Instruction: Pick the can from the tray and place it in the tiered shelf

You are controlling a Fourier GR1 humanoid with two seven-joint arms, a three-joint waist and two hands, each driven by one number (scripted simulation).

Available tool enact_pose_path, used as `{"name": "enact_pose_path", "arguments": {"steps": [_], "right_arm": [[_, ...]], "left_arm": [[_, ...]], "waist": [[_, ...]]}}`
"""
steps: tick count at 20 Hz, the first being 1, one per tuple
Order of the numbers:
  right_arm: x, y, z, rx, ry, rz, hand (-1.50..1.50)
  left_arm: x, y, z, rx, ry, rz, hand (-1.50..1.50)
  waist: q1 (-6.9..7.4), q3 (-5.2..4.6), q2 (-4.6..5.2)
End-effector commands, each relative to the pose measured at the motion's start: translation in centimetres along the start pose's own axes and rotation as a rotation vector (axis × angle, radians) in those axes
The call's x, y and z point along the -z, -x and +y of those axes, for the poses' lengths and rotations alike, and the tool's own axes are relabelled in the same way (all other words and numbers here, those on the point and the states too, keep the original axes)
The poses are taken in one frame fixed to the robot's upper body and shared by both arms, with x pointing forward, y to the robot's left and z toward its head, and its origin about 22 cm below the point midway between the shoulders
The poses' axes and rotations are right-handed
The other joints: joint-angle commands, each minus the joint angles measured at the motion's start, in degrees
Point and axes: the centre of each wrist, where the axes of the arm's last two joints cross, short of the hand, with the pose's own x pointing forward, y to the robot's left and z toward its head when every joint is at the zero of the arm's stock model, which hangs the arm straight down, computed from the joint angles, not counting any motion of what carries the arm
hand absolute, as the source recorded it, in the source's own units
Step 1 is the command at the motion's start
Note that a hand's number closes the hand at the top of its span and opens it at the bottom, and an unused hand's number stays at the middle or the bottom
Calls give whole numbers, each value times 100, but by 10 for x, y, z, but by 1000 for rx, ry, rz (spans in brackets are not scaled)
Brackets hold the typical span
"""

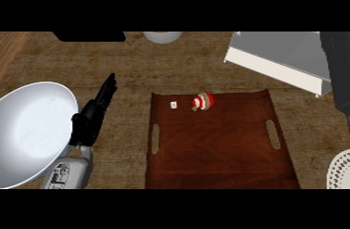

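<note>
A small red and white can (203, 102) lies near the far edge of the brown wooden tray (219, 154), which fills the middle of the counter. The white tiered shelf (277, 56) stands at the back right, beyond the tray's far right corner. My left hand (91, 116) shows to the left of the tray, open, with straight fingers pointing away from me and holding nothing. It is well apart from the can. My right hand does not show.
A large pale round plate (31, 130) lies at the left, right beside my left hand. A tiny white piece (173, 104) sits on the tray left of the can. A dark upright shape (338, 70) stands at the right edge, with a white patterned object (340, 170) below it.
</note>
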Motion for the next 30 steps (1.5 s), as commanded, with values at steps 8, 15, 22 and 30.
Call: {"name": "enact_pose_path", "arguments": {"steps": [8, 15, 22, 30], "right_arm": [[10, -15, -29, 227, -35, 27, -150], [29, -55, -91, 499, 152, 126, -150], [61, -19, -152, 448, 193, 295, -150], [57, 43, -200, 301, 36, 370, -150]], "left_arm": [[-3, -7, 15, 16, -2, -15, 0], [-2, -5, 6, 0, -16, -6, 0], [-9, 4, 13, 21, -43, 27, 0], [-22, 14, 27, -11, -68, 60, 0]], "waist": [[-3, -1, -5], [-107, -6, -55], [-254, -5, -97], [-514, -5, -190]]}}
